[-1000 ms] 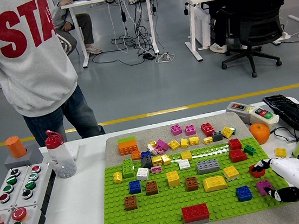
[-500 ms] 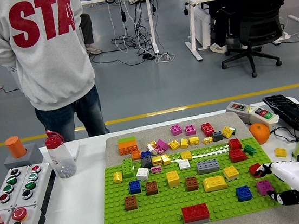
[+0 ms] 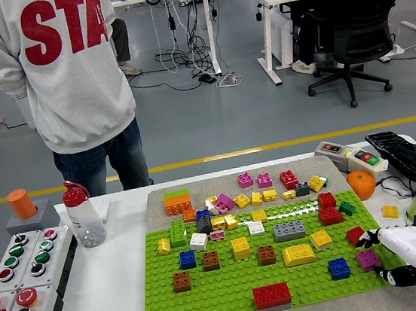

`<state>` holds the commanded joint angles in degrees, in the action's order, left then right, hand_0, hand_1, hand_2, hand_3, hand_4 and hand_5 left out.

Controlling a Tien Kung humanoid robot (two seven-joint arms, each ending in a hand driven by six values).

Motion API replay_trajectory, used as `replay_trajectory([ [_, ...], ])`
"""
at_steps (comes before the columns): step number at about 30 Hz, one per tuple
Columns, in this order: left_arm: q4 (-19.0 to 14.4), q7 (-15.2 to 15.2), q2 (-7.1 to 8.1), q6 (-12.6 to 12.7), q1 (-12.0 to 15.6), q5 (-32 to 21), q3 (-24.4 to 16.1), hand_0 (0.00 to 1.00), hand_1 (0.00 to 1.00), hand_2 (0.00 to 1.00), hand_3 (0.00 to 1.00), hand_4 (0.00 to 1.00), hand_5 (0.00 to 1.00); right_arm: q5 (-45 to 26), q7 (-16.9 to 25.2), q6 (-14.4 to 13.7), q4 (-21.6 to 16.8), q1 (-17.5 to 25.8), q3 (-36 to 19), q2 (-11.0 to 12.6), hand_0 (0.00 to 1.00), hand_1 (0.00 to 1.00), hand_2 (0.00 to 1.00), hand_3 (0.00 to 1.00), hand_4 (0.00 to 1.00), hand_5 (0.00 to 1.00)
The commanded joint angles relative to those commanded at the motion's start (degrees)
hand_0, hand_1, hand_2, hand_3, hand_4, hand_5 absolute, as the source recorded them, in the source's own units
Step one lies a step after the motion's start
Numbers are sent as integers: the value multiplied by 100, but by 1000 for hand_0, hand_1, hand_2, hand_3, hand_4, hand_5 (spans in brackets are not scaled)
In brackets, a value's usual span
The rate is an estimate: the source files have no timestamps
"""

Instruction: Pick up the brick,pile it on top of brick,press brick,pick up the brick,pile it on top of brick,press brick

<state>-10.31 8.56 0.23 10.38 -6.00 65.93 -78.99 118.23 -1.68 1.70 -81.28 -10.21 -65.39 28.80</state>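
Hand point(image 3: 391, 254) on the right backs off empty, fingers loose; red brick point(image 3: 355, 235) stays down, first pick pending.

The robot's right hand point(image 3: 402, 251) has a glossy white shell over its back, black fingertips point(image 3: 369, 240) and a silver-grey cuff at the wrist near the picture's lower right corner. The person at the table's far side wears a light grey sweatshirt point(image 3: 61, 75) with large red letters on it, and dark blue jeans point(image 3: 106, 160).
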Motion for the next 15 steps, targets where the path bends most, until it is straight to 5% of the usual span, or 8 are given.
replay_trajectory([
  [15, 0, 16, -7, -2, 43, 55, -13, 651, 682, 707, 572, 300, 998, -144, 47, -27, 173, -34, 12, -62, 737, 719, 672, 677, 650, 5],
])
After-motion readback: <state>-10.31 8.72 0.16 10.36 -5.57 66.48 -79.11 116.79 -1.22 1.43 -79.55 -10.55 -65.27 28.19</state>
